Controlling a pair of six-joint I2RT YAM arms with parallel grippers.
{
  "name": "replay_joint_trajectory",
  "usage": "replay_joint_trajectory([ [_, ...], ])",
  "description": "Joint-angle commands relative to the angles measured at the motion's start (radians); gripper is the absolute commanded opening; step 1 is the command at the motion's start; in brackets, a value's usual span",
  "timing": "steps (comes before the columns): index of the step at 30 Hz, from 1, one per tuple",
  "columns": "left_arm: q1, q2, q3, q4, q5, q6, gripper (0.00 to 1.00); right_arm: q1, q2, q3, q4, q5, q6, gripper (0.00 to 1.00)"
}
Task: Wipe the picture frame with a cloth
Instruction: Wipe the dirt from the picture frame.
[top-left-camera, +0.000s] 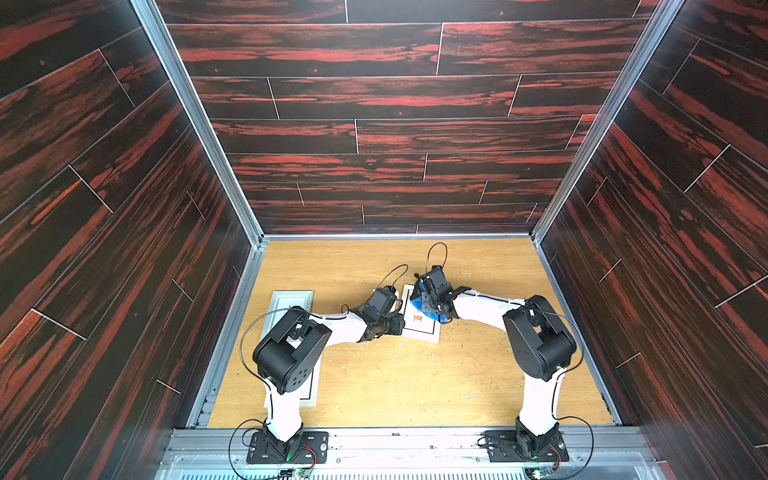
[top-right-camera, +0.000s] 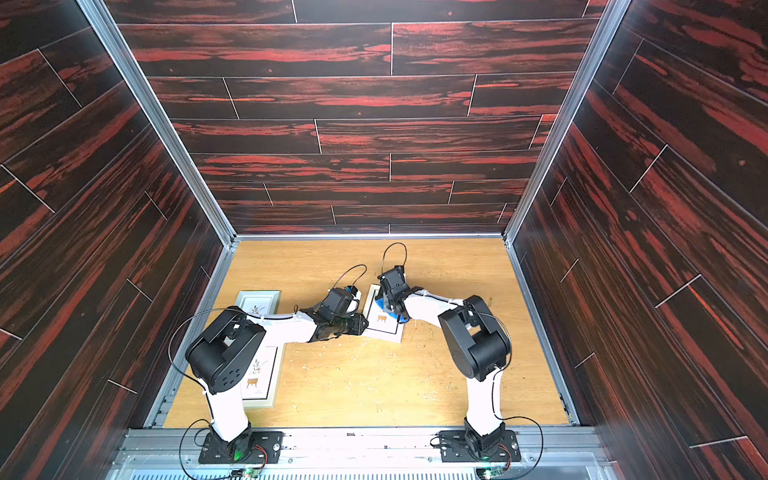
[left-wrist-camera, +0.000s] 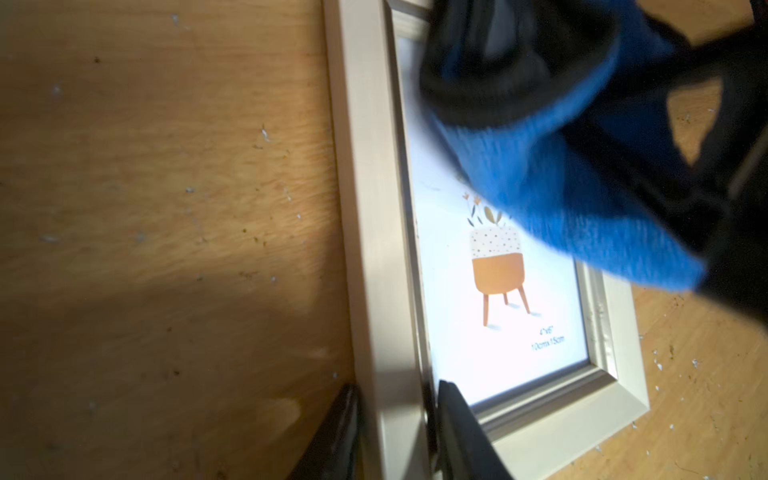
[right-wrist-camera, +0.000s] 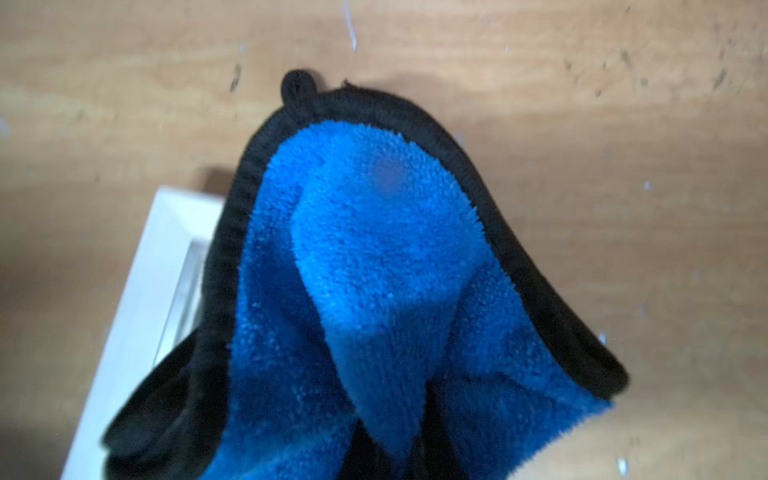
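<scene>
A white picture frame (top-left-camera: 424, 331) with a potted-plant print lies flat mid-table, seen in both top views (top-right-camera: 387, 331). My left gripper (top-left-camera: 398, 324) is shut on the frame's left side rail (left-wrist-camera: 374, 249), one finger (left-wrist-camera: 461, 432) on the glass side and one outside the rail. The bright blue cloth (right-wrist-camera: 374, 270) with black edging hangs bunched from my right gripper (right-wrist-camera: 386, 440), which is shut on it. The cloth (left-wrist-camera: 561, 187) rests on the far half of the glass, covering the print's top. From above, little of the cloth (top-left-camera: 417, 307) shows beneath the right gripper (top-left-camera: 432, 309).
Two more frames lie at the left: one (top-right-camera: 257, 301) further back, one (top-right-camera: 259, 378) partly under my left arm. Dark wood-pattern walls close in the back and both sides. Small crumbs (top-left-camera: 374, 357) dot the wooden table (top-left-camera: 415, 386).
</scene>
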Motion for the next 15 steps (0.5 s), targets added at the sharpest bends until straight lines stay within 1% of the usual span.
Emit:
replay_joint_trajectory([
  [1, -0.005, 0.040, -0.055, -0.129, -0.011, -0.017, 0.36, 0.021, -0.066, -0.114, -0.063, -0.070, 0.022, 0.00],
  [3, -0.005, 0.036, -0.060, -0.130, -0.015, -0.015, 0.36, 0.025, -0.093, -0.156, -0.040, -0.110, 0.022, 0.00],
  [5, -0.005, 0.033, -0.063, -0.133, -0.018, -0.014, 0.36, 0.024, -0.080, -0.140, -0.037, -0.103, 0.016, 0.00],
  [8, -0.005, 0.029, -0.064, -0.132, -0.017, -0.013, 0.36, 0.014, -0.001, -0.016, -0.076, -0.017, -0.005, 0.00],
  [12, -0.005, 0.026, -0.060, -0.136, -0.017, -0.013, 0.36, 0.002, 0.085, 0.120, -0.117, 0.016, -0.015, 0.00],
  [13, -0.005, 0.024, -0.061, -0.135, -0.018, -0.014, 0.36, 0.003, 0.085, 0.123, -0.125, 0.018, -0.013, 0.00],
  [15, -0.005, 0.023, -0.065, -0.135, -0.021, -0.013, 0.36, 0.014, 0.051, 0.074, -0.111, 0.001, -0.009, 0.00],
])
